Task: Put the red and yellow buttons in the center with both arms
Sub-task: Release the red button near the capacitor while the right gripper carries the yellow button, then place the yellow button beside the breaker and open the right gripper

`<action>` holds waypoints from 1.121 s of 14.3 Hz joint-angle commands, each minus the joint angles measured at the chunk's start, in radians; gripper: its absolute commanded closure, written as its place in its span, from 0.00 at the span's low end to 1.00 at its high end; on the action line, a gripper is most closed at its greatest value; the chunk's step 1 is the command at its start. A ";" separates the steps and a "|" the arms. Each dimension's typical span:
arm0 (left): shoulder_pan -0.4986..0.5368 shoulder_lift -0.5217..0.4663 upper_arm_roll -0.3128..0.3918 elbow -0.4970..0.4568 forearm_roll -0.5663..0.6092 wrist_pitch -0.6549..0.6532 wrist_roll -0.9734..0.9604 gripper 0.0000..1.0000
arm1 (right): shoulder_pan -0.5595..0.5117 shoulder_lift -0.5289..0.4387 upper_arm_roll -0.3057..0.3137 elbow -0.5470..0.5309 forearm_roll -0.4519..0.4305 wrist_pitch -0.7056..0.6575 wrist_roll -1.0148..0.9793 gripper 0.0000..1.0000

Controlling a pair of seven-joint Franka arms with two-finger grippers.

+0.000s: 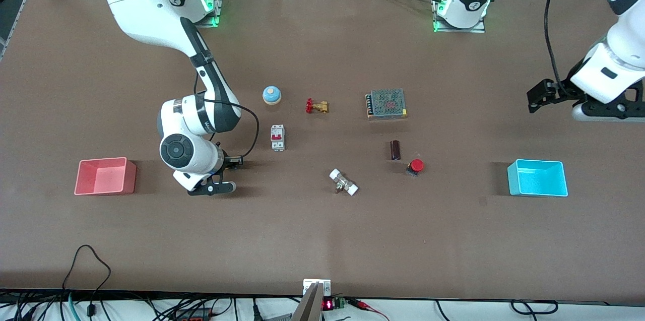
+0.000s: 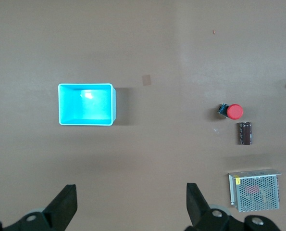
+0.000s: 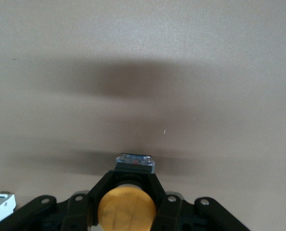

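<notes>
The red button (image 1: 415,166) lies on the brown tabletop (image 1: 322,240) beside a dark cylinder, toward the left arm's end; it also shows in the left wrist view (image 2: 234,111). The yellow button (image 3: 127,207) sits between the fingers of my right gripper (image 3: 128,180), which is shut on its black body. In the front view the right gripper (image 1: 211,188) is low over the table beside the pink bin, and the yellow button is hidden under it. My left gripper (image 2: 130,192) is open and empty, held high over the table's end (image 1: 604,112) by the cyan bin.
A pink bin (image 1: 103,161) and a cyan bin (image 1: 514,180) stand at either end. A dome bell (image 1: 271,94), red-handled valve (image 1: 317,106), meshed power supply (image 1: 387,103), breaker (image 1: 277,137), dark cylinder (image 1: 395,149) and white fitting (image 1: 343,182) lie mid-table.
</notes>
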 commanded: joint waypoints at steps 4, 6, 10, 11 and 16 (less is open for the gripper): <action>0.018 0.003 -0.003 0.033 -0.018 -0.036 0.057 0.00 | 0.012 -0.029 -0.011 0.002 0.013 0.012 -0.001 0.00; 0.035 0.002 -0.003 0.041 -0.059 -0.034 0.059 0.00 | 0.005 -0.093 -0.017 0.002 0.012 -0.012 -0.006 0.00; 0.038 0.003 -0.001 0.056 -0.067 -0.044 0.060 0.00 | -0.002 -0.244 -0.044 0.005 0.006 -0.138 -0.004 0.00; 0.038 0.003 -0.001 0.056 -0.067 -0.044 0.062 0.00 | -0.002 -0.279 -0.058 0.005 0.006 -0.158 -0.007 0.00; 0.039 -0.001 -0.001 0.056 -0.067 -0.042 0.059 0.00 | -0.005 -0.402 -0.152 0.022 -0.002 -0.282 -0.015 0.00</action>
